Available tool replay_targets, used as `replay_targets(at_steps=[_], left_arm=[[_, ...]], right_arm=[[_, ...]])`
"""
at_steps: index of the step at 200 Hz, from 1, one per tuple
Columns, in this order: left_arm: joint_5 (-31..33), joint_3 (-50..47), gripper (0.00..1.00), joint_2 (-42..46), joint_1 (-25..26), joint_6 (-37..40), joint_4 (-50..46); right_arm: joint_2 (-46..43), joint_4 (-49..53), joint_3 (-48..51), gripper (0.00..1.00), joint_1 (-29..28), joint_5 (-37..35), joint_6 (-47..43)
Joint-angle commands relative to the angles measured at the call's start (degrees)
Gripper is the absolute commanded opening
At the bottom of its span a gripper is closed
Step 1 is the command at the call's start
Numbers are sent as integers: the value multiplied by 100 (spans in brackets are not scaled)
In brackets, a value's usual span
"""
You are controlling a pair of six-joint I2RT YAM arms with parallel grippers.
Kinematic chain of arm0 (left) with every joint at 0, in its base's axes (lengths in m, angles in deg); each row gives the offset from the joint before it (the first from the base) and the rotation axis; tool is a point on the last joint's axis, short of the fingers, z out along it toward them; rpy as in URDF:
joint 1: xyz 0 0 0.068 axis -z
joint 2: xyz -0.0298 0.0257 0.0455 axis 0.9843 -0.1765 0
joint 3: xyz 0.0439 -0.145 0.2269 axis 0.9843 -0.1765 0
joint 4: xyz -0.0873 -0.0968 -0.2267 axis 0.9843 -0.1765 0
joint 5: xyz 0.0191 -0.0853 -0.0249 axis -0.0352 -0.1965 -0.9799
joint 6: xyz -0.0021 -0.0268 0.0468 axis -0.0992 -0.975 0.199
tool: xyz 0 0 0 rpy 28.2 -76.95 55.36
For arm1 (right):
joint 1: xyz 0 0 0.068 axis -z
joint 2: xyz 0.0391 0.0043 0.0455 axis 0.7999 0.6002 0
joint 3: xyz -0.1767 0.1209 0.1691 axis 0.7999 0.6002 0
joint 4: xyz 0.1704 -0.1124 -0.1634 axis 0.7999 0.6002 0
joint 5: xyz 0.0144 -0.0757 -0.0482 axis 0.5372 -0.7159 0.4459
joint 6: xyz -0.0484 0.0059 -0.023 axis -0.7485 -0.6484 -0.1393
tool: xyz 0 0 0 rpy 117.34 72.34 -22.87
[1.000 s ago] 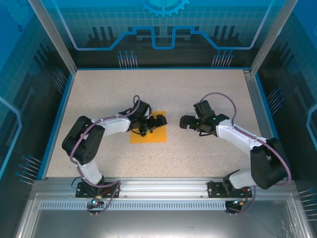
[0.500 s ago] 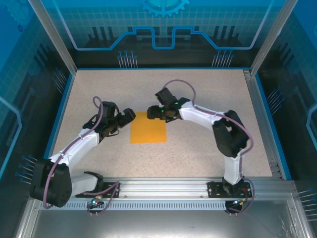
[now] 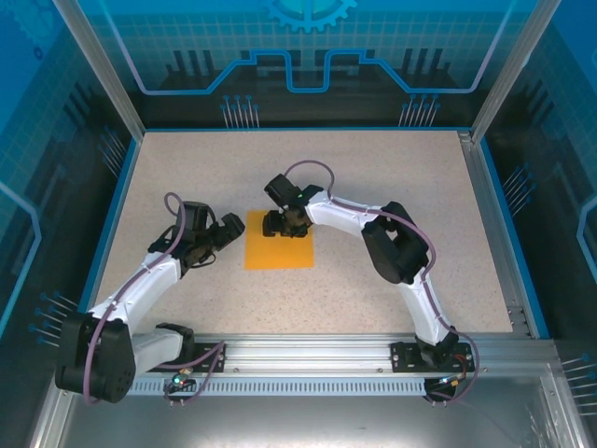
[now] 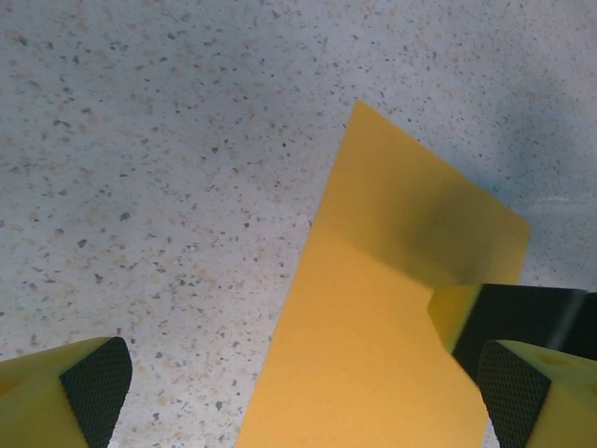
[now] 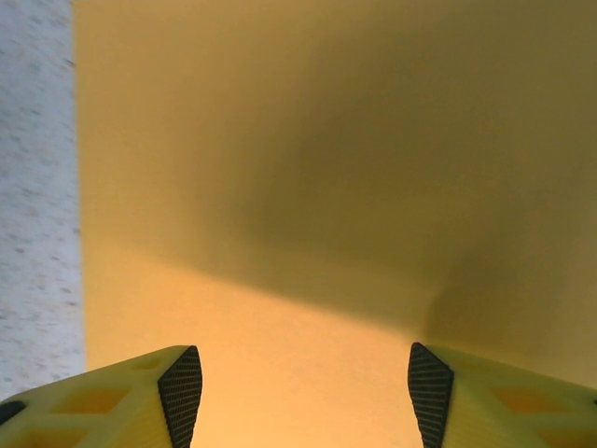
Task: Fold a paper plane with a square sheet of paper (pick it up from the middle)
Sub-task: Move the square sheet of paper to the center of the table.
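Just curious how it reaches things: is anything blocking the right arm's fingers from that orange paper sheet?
Nothing visible does. The right fingers hang open right over the square sheet of paper, bare paper beneath them. The left fingers stand aside at its left edge.

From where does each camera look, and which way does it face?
Top external: above and behind the arm bases, facing down at the table; both arms show, left gripper beside the square sheet of paper, right gripper over it.
Left wrist: on the left arm, facing down at the sheet's edge; its own fingertips show at the bottom corners.
Right wrist: close above the sheet, facing down; its own fingertips show.
Shared: all three see the sheet flat on the table.
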Motion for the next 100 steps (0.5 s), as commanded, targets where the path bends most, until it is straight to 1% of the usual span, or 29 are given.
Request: replay_targets(at_steps=[1, 17, 34, 52, 85, 100], left_arm=[[-380, 21, 99, 83, -62, 100, 195], [-543, 20, 99, 143, -62, 115, 195], [-696, -70, 99, 271, -62, 165, 217], [-805, -247, 99, 452, -62, 211, 287], [-780, -532, 99, 716, -62, 275, 658], [-854, -586, 99, 740, -62, 481, 896]], right_arm=[[-162, 271, 491, 62, 76, -108, 147], [-284, 11, 939, 63, 184, -14, 132], [-318, 54, 1224, 62, 342, 66, 57], [-495, 71, 1595, 62, 486, -32, -125], [-1004, 4, 2260, 62, 822, -209, -555], [-1194, 16, 2437, 63, 965, -285, -782]])
